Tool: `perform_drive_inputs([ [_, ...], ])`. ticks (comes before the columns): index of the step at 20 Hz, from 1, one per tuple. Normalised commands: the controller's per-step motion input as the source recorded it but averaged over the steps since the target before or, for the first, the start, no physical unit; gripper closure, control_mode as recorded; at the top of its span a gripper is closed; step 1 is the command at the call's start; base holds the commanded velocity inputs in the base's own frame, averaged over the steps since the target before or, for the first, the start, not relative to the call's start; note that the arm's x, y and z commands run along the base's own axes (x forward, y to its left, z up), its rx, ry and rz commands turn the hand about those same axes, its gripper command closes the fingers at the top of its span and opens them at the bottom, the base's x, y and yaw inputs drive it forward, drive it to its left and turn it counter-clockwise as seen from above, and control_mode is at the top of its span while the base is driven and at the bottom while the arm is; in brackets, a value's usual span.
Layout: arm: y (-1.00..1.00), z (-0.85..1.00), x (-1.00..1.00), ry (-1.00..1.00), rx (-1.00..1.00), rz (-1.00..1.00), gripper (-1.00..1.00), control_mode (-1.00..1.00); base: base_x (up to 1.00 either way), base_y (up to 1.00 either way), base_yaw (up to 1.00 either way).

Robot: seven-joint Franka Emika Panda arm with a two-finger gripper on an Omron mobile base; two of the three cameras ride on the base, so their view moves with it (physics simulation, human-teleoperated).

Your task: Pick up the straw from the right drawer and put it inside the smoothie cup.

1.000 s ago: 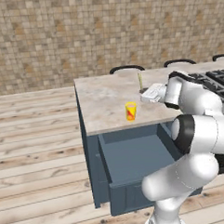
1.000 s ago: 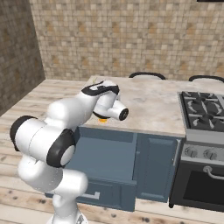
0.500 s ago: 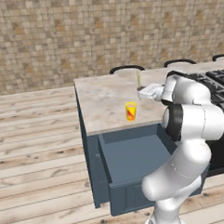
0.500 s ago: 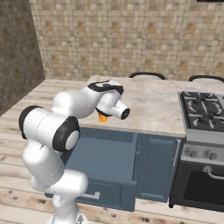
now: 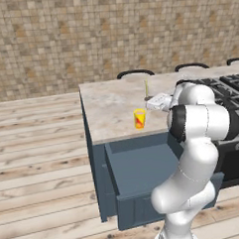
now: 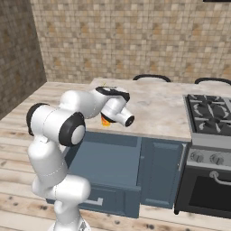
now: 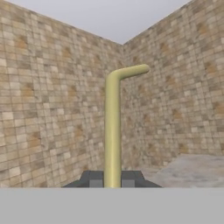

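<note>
The gripper (image 7: pixel 112 178) is clamped on the straw (image 7: pixel 112 131) — in the hand view the two dark fingertips close on its lower end from either side, and the pale-yellow shaft runs up from them to a short bent tip. In the left base view the straw (image 5: pixel 146 89) shows as a thin upright line over the counter (image 5: pixel 111 109), just beyond and to the right of the cup (image 5: pixel 139 118), which stands near the counter's front edge. The drawer (image 5: pixel 144 175) below hangs open.

The straw looks very light, thin and smooth, so I judge it could pivot or slip between the pads if bumped, and a hard squeeze might crush it. The hold is near one end, which leaves a long free length; that end will wander with any tilt of the wrist. The cup is small and likely light too, so a straw pushed against its rim could tip it.

The hand view gives the grip and the bend clearly, but nothing of the cup and only a patch of counter — it looks out at the tiled walls. The left base view gives the straw's place beside the cup. In the right base view the arm covers most of the cup (image 6: pixel 105 121), leaving just an orange sliver.
</note>
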Motion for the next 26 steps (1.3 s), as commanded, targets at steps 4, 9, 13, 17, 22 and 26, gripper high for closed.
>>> perform_drive_inputs([
  [4,0.01,-0.14,0.25,0.02,0.0,0.01,1.0,-1.0,0.0,0.0,0.0],
  [9,0.01,-0.08,0.27,0.03,0.0,0.01,1.0,-1.0,0.0,0.0,0.0],
  [13,0.04,-0.09,0.26,0.02,0.0,0.01,1.0,-1.0,0.0,0.0,0.0],
  [17,0.07,-0.16,0.29,0.01,0.0,0.01,1.0,-1.0,0.0,0.0,0.0],
  [22,0.09,-0.22,0.28,0.0,0.0,0.02,1.0,-1.0,0.0,0.0,0.0],
  [26,0.05,-0.21,0.26,0.0,0.0,0.02,1.0,-1.0,0.0,0.0,0.0],
])
